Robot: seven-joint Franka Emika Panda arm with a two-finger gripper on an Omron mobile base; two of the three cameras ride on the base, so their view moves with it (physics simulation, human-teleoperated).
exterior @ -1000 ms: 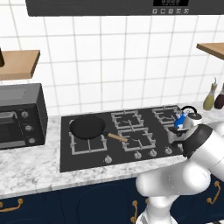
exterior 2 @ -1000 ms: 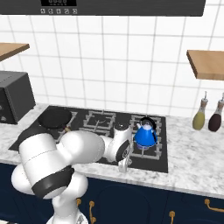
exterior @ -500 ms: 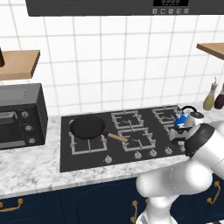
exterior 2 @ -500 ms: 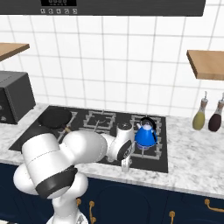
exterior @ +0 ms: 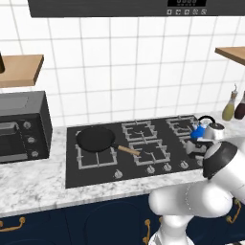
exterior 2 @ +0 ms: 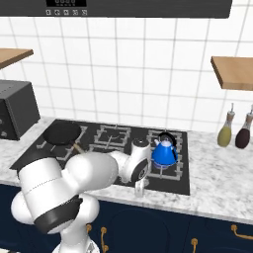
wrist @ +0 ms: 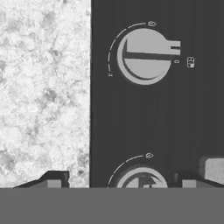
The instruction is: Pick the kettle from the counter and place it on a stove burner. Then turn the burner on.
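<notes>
The blue kettle stands on the front right burner grate of the black cooktop, near its right edge. In the hand view the gripper hangs over the cooktop's front edge, fingers spread apart, empty, straddling a silver knob; a second knob lies beyond. Knob markings are too small to read. The marble counter borders the glass.

No readable words. Small flame marks and dial arcs beside knobs on cooktop; hood display digits illegible.
</notes>
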